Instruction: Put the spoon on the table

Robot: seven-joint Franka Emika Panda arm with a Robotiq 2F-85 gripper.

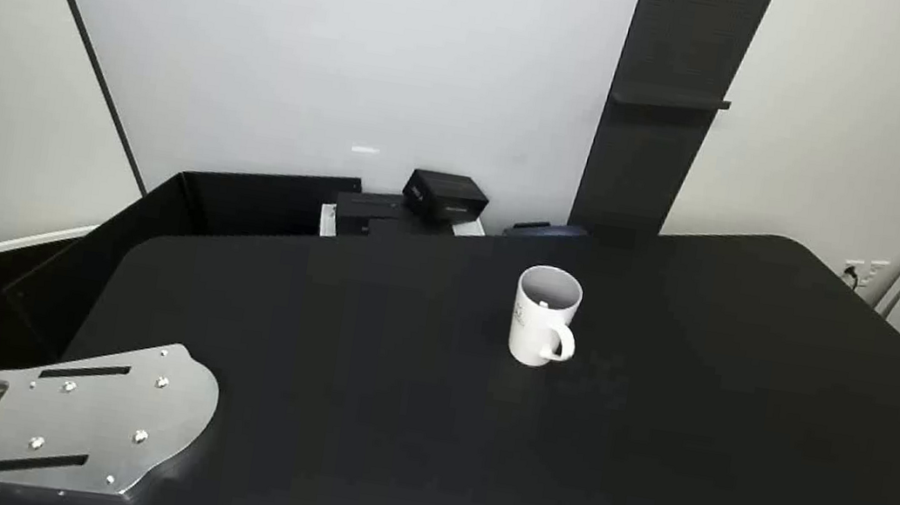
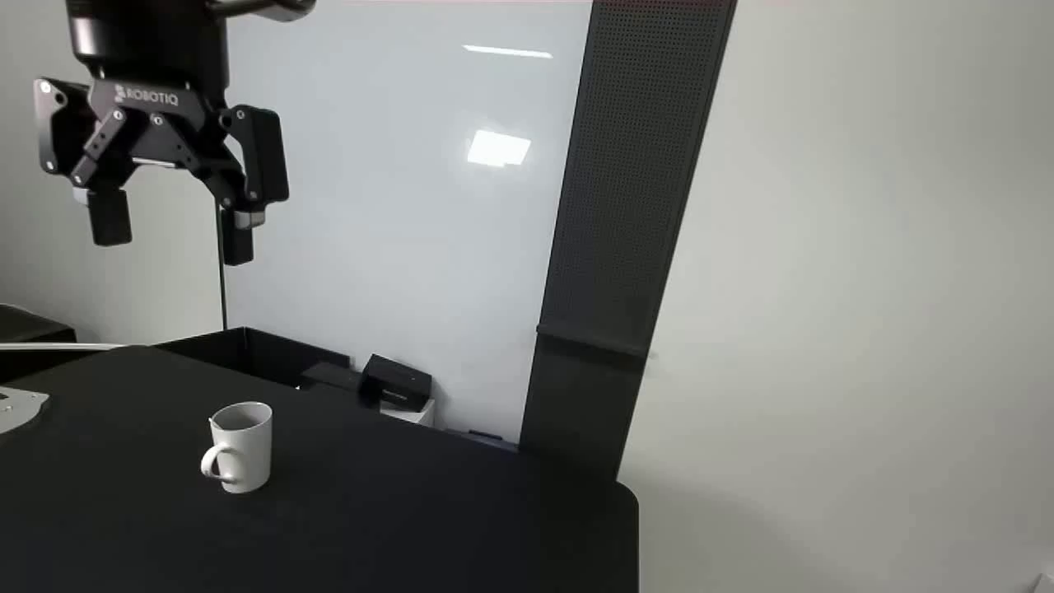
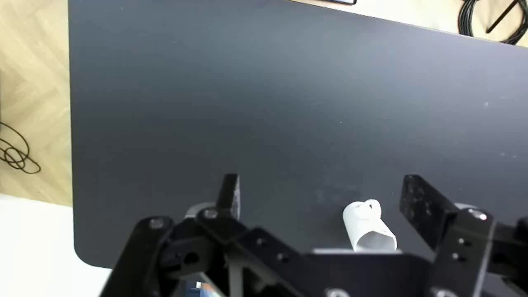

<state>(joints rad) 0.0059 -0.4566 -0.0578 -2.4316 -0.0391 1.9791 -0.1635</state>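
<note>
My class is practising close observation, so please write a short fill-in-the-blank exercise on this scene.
The mug on the table is coloured ____.
The claw is not shut but ____.
Lettering on the claw reads ____.
The loop on the mug's side is its ____.
Missing words: white; open; ROBOTIQ; handle.

Here's the spoon [image 1: 544,304], and all it gives us in both exterior views is a small pale tip showing at the rim of the white mug [image 1: 531,331], on the handle side, with the rest of it hidden inside, its tilt hard to call. Under the upright mug spreads the tabletop [image 1: 360,390], broad, plain and matte black, its visible corners rounded, and look at that soft greyish sheen across it in the wrist view!
</note>
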